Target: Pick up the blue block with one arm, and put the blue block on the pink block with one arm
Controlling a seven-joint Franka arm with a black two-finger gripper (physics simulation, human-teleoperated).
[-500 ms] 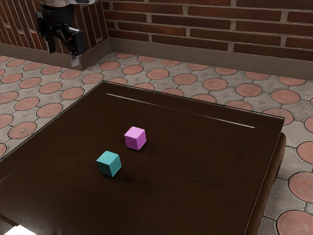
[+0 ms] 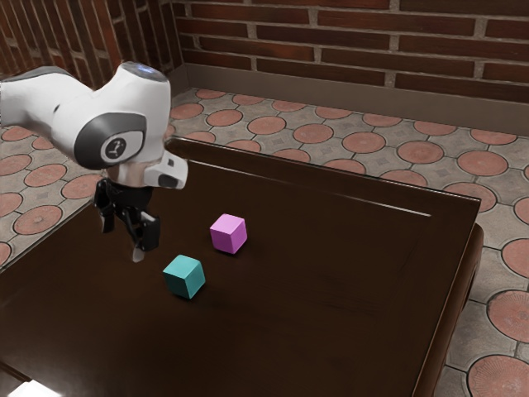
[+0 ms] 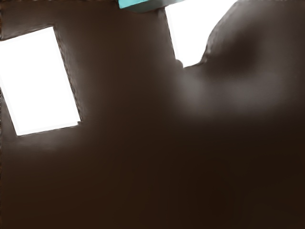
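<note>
1. Since the earlier frame the arm [image 2: 124, 99] had swung down. The gripper [image 2: 121, 240], then high up by the brick wall [image 2: 347, 41], was now low over the table [image 2: 347, 273], near the blue block [image 2: 183, 276] on the exterior view's left.
2. The gripper's fingers stood apart with nothing between them, not touching either block.
3. Both blocks had not moved. The blue block sat flat on the table, and the pink block [image 2: 228, 233] sat near it, toward the wall, with a clear gap between them.
4. Writing: none legible. A round mark [image 2: 113, 147] on the arm's grey joint cap was too small to read.
5. Blue block: teal-looking cube, matte, sharp edges. Pink block: same shape, matte magenta-pink.
6. Table: dark brown, glossy, flat top with a rounded edge on the exterior view's right.
7. Arm: smooth white shell with grey joint cap; black gripper with pale fingertips.
8. Floor tiles [image 2: 397, 149]: round terracotta discs set in grey. The wall was red-brown brick.
9. Wrist view: a sliver of the blue block [image 3: 143, 4] at the frame edge, the glossy table [image 3: 143, 167], and two bright white patches [image 3: 40, 81] reflected on it.
</note>
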